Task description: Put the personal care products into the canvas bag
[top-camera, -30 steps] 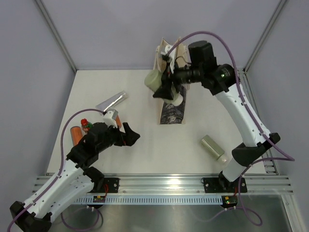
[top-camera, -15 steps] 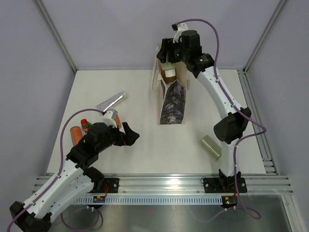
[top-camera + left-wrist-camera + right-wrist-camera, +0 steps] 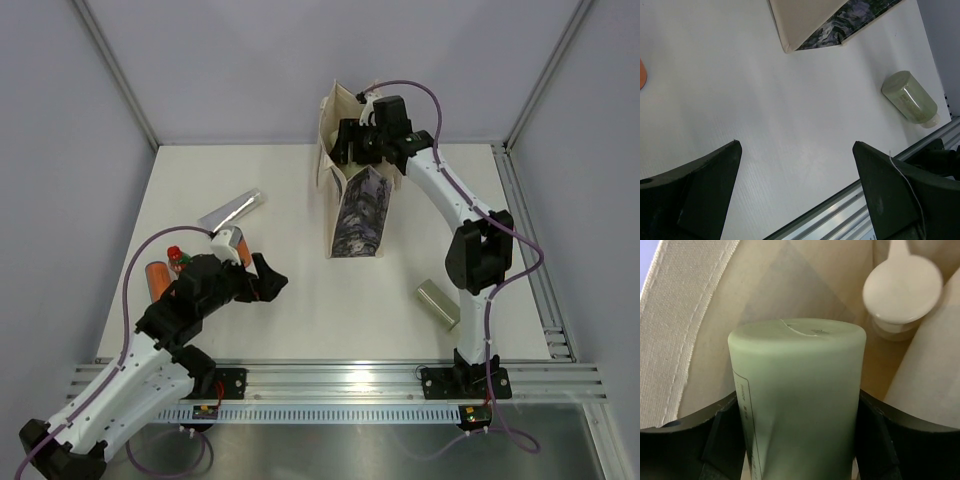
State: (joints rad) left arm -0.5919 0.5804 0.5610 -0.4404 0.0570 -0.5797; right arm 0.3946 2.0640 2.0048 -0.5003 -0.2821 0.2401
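The cream canvas bag (image 3: 338, 160) with a dark printed side panel (image 3: 362, 212) stands at the back centre. My right gripper (image 3: 360, 140) is at the bag's mouth, shut on a pale-green cylinder (image 3: 797, 390) and holding it inside the bag (image 3: 680, 320), next to a cream-capped bottle (image 3: 902, 287). My left gripper (image 3: 266, 280) is open and empty above the table, left of centre. A second pale-green cylinder (image 3: 440, 303) lies at the right and also shows in the left wrist view (image 3: 910, 97). A silver tube (image 3: 232, 208), an orange bottle (image 3: 157, 275) and a green red-capped bottle (image 3: 178, 258) lie at the left.
The bag's base (image 3: 810, 20) shows at the top of the left wrist view. The metal rail (image 3: 340, 378) runs along the table's near edge. Grey walls close the table on three sides.
My right arm has swung the pale-green cylinder from beside the bag's top over its mouth and lowered it inside. The left arm has not moved.
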